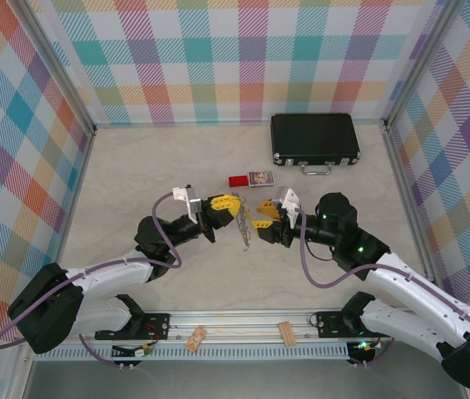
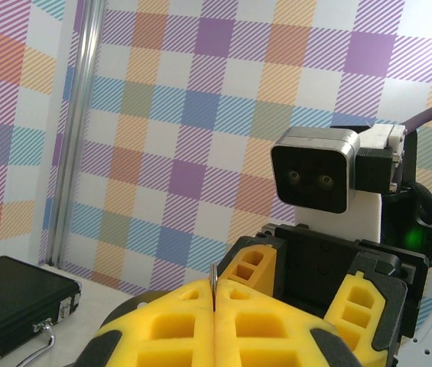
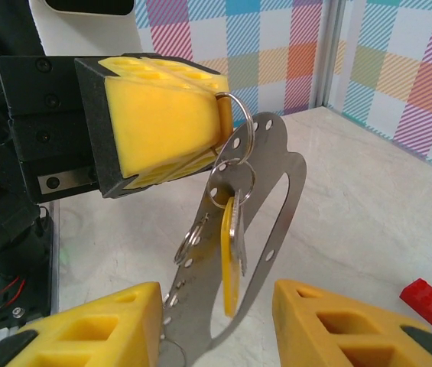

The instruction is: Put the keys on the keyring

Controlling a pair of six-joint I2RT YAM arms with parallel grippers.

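Observation:
The keyring (image 1: pixel 243 226), a grey metal oval loop, hangs in the air above mid-table. My left gripper (image 1: pixel 225 204) is shut on a small split ring at its top. In the right wrist view the keyring (image 3: pixel 277 141) dangles from the left gripper (image 3: pixel 219 124). A key (image 3: pixel 231 256) with a yellow head hangs from another small ring against the loop. My right gripper (image 3: pixel 216 325) is open just below, one finger on each side of the key, touching nothing. In the left wrist view a thin metal edge (image 2: pixel 213 277) sticks up between the shut left gripper (image 2: pixel 214 302).
A black case (image 1: pixel 314 139) with a silver handle lies at the back right. In front of it lie a red brick (image 1: pixel 237 180) and a small printed box (image 1: pixel 261 178). Two wooden blocks (image 1: pixel 195 338) rest on the front rail. Plaid walls close in three sides.

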